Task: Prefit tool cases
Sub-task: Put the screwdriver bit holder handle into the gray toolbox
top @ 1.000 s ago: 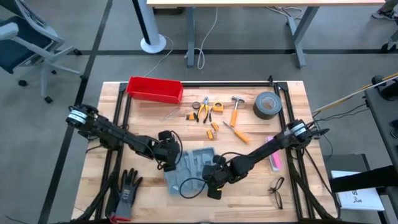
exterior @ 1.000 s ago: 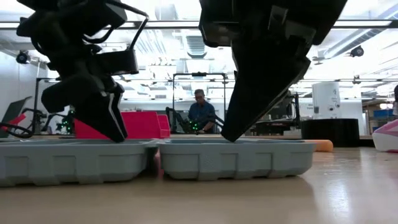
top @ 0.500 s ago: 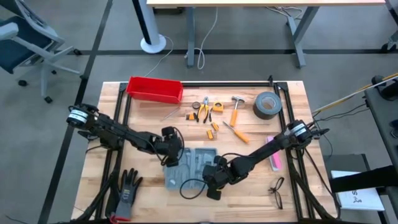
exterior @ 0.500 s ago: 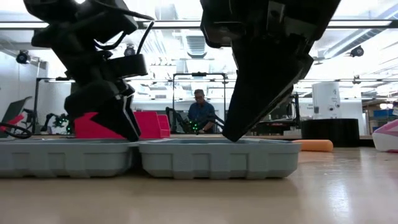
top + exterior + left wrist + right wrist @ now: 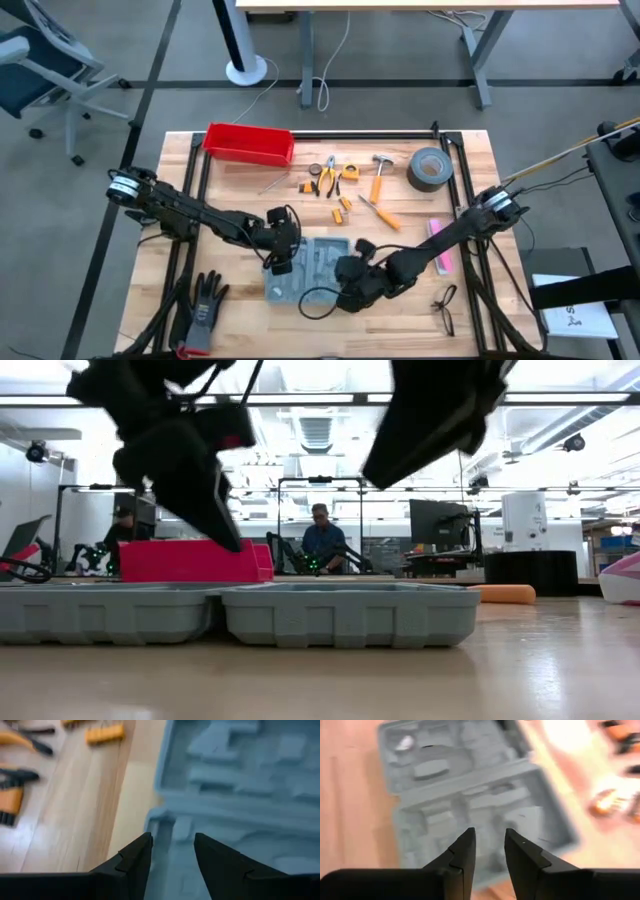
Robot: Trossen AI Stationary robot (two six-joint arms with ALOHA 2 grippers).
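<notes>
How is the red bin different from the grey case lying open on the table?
The red bin is bright red; the tool case is grey-blue. The bin is one plain trough at the table's far edge; the case lies open in two halves with moulded slots, between both arms. Both are rectangular and hold no tools.

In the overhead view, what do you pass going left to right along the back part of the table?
Red bin → pliers → hammer → roll of duct tape.
</notes>
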